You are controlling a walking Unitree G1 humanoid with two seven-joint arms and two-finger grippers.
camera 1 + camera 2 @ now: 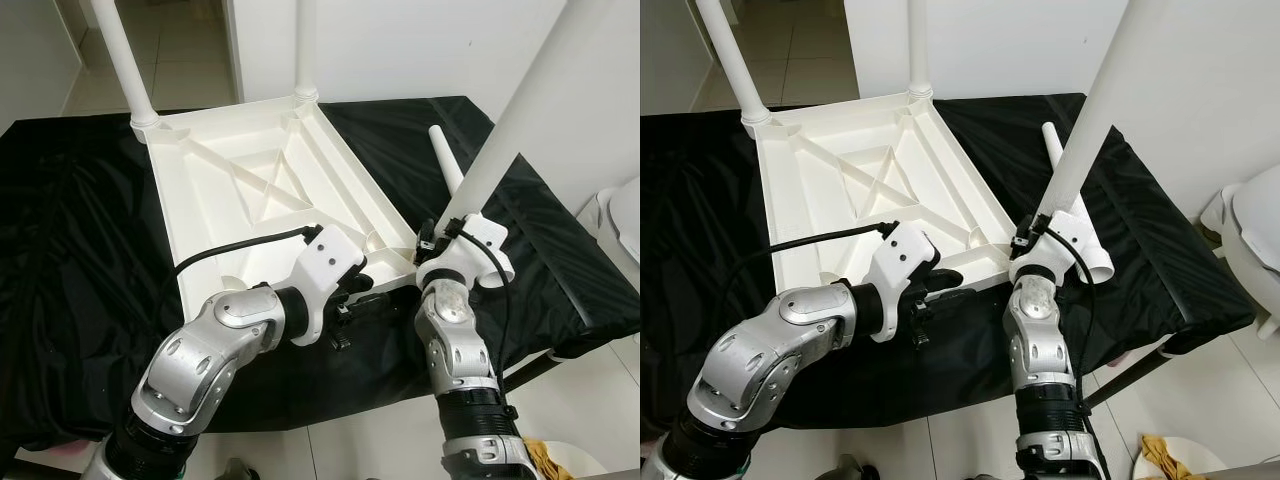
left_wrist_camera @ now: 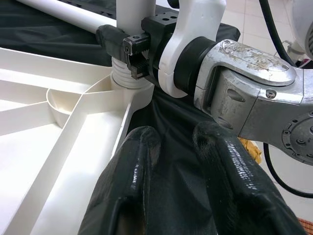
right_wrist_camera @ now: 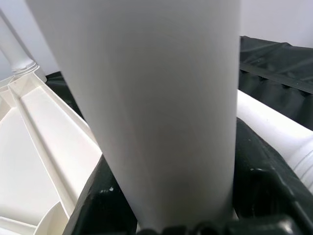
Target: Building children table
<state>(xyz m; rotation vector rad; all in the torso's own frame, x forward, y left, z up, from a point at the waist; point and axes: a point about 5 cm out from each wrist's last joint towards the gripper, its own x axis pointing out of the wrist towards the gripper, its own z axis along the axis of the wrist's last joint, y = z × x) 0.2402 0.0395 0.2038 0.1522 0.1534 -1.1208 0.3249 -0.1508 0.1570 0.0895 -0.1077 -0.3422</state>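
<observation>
A white plastic table top (image 1: pixel 200 180) lies upside down on a black cloth (image 1: pixel 70 230). Two white legs (image 1: pixel 125 60) (image 1: pixel 305 50) stand in its far corners. My right gripper (image 1: pixel 440 235) is shut on a third leg (image 1: pixel 510 130). It holds that leg upright, with the threaded end at the near right corner socket (image 2: pixel 129 85). A fourth leg (image 1: pixel 447 165) lies loose on the cloth behind it. My left gripper (image 2: pixel 178 142) is open by a narrow gap with nothing in it. It hovers over the cloth at the top's near edge, just left of the socket.
The cloth-covered surface ends close in front of me and on the right, where tiled floor (image 1: pixel 590 400) shows. A white fixture (image 1: pixel 625 220) stands at the far right. A yellow rag (image 1: pixel 545 460) lies on a round white object. A white wall (image 1: pixel 420 50) rises behind.
</observation>
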